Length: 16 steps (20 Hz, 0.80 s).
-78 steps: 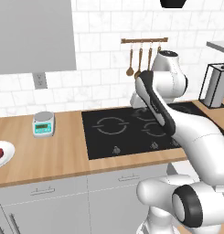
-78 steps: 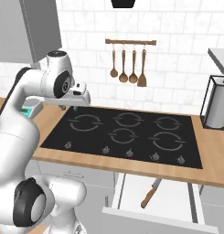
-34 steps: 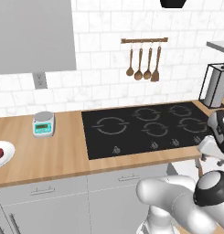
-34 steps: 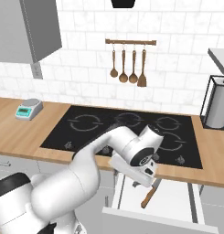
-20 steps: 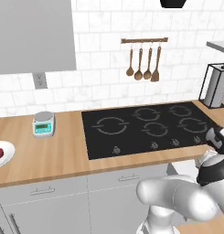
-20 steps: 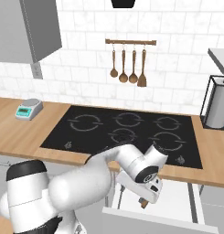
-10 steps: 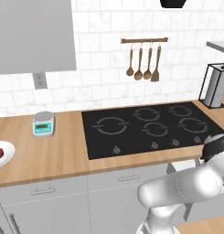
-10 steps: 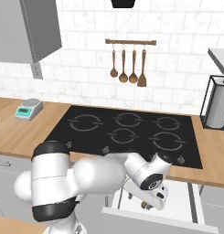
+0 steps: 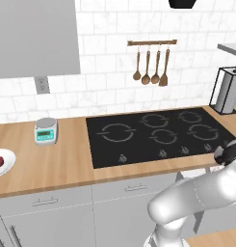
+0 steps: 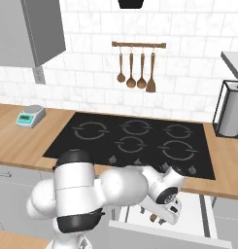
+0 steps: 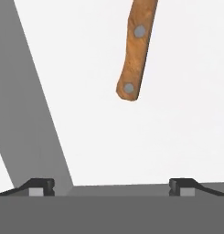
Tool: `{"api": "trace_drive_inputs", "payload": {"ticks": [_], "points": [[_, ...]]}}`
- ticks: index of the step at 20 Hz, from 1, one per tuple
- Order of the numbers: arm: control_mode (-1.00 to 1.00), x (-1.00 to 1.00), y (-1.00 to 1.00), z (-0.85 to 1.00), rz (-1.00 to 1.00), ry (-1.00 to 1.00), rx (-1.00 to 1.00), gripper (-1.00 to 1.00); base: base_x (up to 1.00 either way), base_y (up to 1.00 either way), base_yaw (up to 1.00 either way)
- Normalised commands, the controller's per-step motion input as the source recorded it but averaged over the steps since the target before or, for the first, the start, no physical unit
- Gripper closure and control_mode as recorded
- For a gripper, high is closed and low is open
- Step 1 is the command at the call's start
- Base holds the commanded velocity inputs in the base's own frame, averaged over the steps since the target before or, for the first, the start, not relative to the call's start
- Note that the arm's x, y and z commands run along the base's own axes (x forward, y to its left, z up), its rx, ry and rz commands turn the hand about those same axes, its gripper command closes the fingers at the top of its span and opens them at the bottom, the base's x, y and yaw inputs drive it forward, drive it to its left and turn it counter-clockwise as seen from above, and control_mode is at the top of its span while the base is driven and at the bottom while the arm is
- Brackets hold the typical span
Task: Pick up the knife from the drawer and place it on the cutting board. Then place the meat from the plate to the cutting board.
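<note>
Knife (image 11: 135,50) handle lying ahead of the wide-open, empty end effector (image 11: 111,186) on the drawer (image 11: 177,137) floor, long axis running away, slightly right of centre.

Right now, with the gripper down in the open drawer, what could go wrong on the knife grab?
1. In the hand view the knife handle lies ahead of the open gripper, off centre; closing now would probably catch nothing.
2. The drawer wall sits beside one fingertip; a sideways correction could clip it.
</note>
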Motion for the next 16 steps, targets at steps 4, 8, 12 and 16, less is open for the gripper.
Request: {"api": "trace_drive_inputs", "payload": {"ticks": [4, 8, 12, 16], "points": [[-1.00, 0.00, -0.01, -0.43, 0.04, 0.05, 0.00, -1.00, 0.00, 0.00, 0.00], [-1.00, -0.12, -0.07, -0.52, 0.04, 0.04, 0.00, -1.00, 0.00, 0.00, 0.00], [-1.00, -0.65, 0.00, -0.41, 0.05, 0.04, 0.00, -1.00, 0.00, 0.00, 0.00], [-1.00, -1.00, 0.00, -0.08, 0.04, 0.11, 0.03, -1.00, 0.00, 0.00, 0.00]]}}
